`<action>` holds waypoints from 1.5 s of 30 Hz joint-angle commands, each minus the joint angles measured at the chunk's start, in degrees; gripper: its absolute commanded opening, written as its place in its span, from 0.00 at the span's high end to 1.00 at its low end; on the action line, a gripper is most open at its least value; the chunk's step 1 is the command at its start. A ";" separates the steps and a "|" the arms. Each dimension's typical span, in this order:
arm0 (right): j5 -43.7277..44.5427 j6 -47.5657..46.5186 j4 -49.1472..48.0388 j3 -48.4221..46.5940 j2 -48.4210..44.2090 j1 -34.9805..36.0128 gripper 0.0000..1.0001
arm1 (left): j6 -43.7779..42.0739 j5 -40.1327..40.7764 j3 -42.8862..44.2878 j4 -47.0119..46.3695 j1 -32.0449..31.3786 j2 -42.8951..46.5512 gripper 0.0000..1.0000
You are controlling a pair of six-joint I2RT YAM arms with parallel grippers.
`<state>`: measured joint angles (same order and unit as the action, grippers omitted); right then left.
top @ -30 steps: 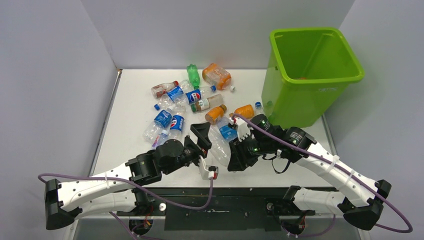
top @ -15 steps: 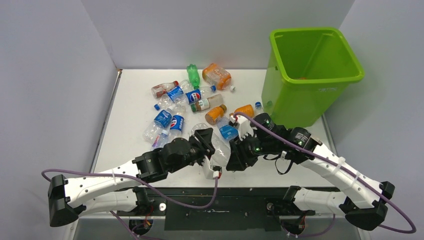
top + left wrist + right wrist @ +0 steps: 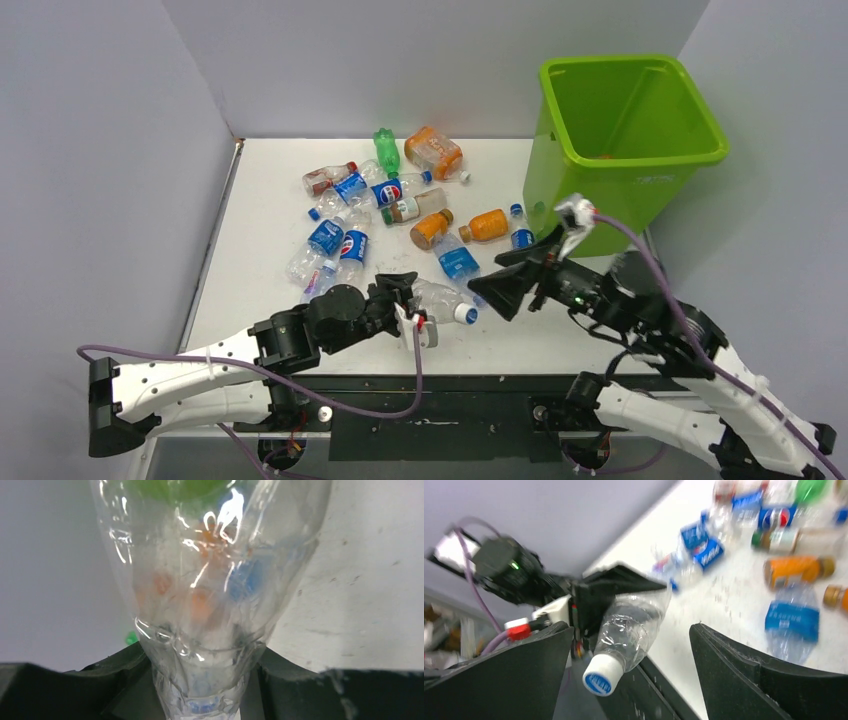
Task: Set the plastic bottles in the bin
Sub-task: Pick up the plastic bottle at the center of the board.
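Thin clear plastic makes the bottle [image 3: 440, 298] light and easily dented, I think; the left gripper [image 3: 405, 302] is clenched on its base end at the table's [image 3: 260, 230] near edge, the right gripper [image 3: 510, 278] spread wide, empty.

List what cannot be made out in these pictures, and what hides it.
Left wrist view: the held clear bottle fills the frame, smearing everything behind it.
Right wrist view: blur makes the blue-labelled bottle's print unreadable.
Top view: orange speck inside the bin, too small to identify.
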<state>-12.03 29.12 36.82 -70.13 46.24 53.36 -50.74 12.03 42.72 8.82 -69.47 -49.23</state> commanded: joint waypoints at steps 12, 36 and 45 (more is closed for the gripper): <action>10.54 2.99 -29.23 9.53 -0.94 0.33 0.09 | 57.70 -11.24 1.98 -3.72 5.93 -0.51 1.00; 12.51 -2.58 -23.30 1.54 8.48 2.29 0.95 | 54.98 -10.94 -5.96 -14.41 7.07 6.20 0.01; 52.83 -22.16 -10.20 -36.34 18.85 2.21 0.95 | 51.02 -4.14 -12.61 -21.72 7.07 15.00 0.04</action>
<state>14.76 18.81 24.97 -93.89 60.90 55.59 2.50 3.44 29.95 -6.90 -62.43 -34.98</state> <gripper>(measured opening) 0.361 0.960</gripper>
